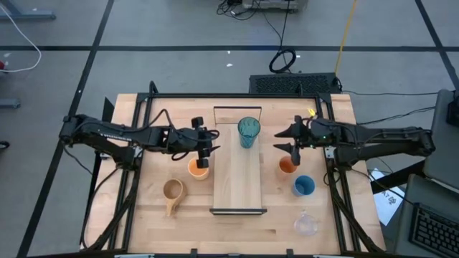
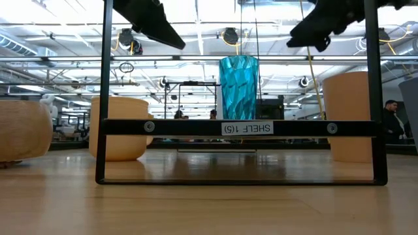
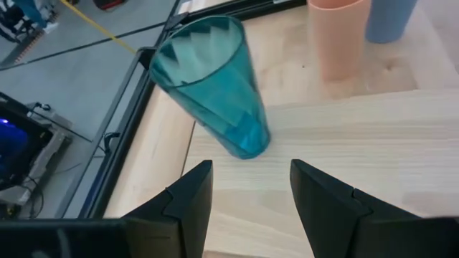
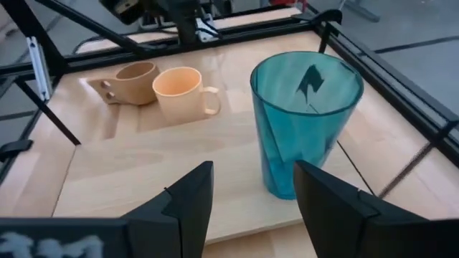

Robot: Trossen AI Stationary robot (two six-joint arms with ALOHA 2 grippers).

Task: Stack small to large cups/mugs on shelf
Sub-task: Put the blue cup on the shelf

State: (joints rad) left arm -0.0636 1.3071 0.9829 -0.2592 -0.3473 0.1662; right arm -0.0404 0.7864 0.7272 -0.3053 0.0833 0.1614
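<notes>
The teal tumbler stands upright at the shelf's far end, midway between both arms (neither clearly nearer); left gripper and right gripper hover open, empty.

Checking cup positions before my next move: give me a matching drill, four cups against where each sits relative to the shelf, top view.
Things:
1. tumbler
2. tan mug
3. blue cup
4. glass

Places:
A. right of the shelf, just below the orange cup
B. on the shelf, at its far end
C. left of the shelf, handle toward the near edge
D. right of the shelf, nearest the table's front edge

Pairs: 1-B, 2-C, 3-A, 4-D
</notes>
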